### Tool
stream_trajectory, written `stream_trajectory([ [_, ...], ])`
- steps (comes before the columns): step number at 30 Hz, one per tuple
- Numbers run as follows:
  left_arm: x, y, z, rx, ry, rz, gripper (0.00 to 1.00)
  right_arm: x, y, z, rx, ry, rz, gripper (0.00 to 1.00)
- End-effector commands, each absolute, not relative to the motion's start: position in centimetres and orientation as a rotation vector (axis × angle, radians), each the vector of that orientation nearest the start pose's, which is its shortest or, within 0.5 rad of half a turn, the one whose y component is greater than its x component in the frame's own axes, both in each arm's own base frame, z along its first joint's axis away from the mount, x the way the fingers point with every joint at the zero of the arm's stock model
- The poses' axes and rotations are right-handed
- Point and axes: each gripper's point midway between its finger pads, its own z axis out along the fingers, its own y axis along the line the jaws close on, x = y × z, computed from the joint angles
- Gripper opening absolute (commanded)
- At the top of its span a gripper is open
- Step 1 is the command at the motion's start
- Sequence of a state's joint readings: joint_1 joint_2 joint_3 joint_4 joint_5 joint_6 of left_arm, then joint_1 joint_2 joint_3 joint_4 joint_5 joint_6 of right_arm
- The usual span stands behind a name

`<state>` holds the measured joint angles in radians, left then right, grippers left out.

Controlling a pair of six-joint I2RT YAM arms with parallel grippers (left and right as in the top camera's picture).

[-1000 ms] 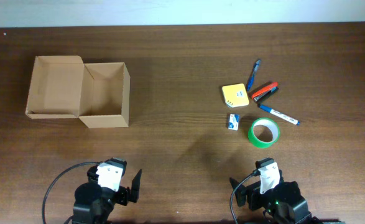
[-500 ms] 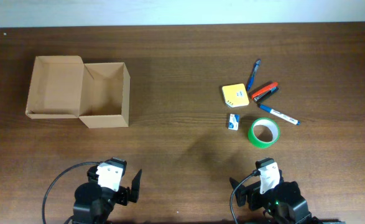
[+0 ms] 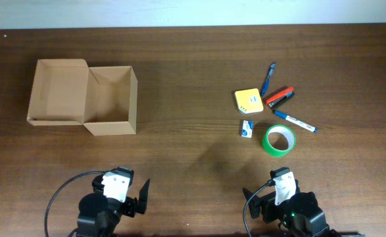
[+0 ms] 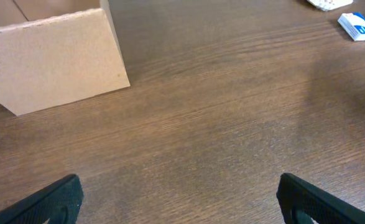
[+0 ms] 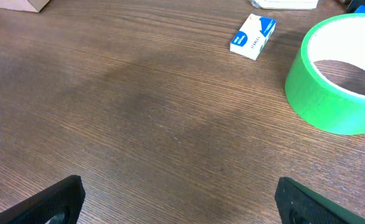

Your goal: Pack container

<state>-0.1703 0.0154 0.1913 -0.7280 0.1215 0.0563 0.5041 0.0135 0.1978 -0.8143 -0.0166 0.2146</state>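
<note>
The tan cardboard container [image 3: 110,99] stands open at the far left, its flap lid [image 3: 58,92] folded out to the left; its near wall shows in the left wrist view [image 4: 51,59]. At the right lie a green tape roll [image 3: 279,140], a small white-blue box [image 3: 246,128], a yellow pad [image 3: 248,101], a red-orange stapler [image 3: 279,97], a white-blue marker [image 3: 294,120] and a blue pen [image 3: 268,78]. My left gripper [image 4: 179,199] and right gripper [image 5: 179,199] are open and empty, low at the table's front edge. The tape roll [image 5: 337,74] and small box [image 5: 252,36] show in the right wrist view.
The brown wooden table [image 3: 193,66] ends at a pale wall strip along the back. Both arm bases sit at the front edge, the left arm [image 3: 114,201] and the right arm [image 3: 288,204], with black cables beside them.
</note>
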Motion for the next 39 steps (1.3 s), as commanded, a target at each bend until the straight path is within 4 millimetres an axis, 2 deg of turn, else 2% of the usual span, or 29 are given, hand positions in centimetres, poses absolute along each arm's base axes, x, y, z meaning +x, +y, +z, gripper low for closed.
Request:
stream_trajectory([
  [1,19.5,-5.2,10.0,0.286,2.054,-0.188,1.0,15.9,9.4,7.4,-0.333,2.207,0.434,0.99],
  [11,22.0,-5.2,16.2,0.252,1.784,-0.165,1.0,15.9,9.4,7.4,-0.332,2.207,0.433,0.99],
  [14,22.0,-5.2,16.5,0.168,1.785,-0.232,1.0,15.9,9.4,7.4,-0.333,2.207,0.434,0.99],
  [18,22.1,-5.2,16.6,0.158,1.78,-0.24,1.0,15.9,9.4,7.4,-0.333,2.207,0.434,0.99],
  [22,22.2,-5.7,17.9,0.168,1.729,-0.269,1.0,15.9,9.4,7.4,-0.333,2.207,0.434,0.99],
  [28,22.7,-5.9,20.9,0.13,1.611,-0.317,1.0,15.9,9.4,7.4,-0.332,2.207,0.433,0.99],
  [34,24.0,-6.4,21.0,0.145,1.707,-0.331,1.0,15.9,9.4,7.4,-0.333,2.207,0.434,0.99],
  [39,26.6,-6.8,22.0,0.174,1.821,-0.298,1.0,15.9,9.4,7.4,-0.333,2.207,0.434,0.99],
])
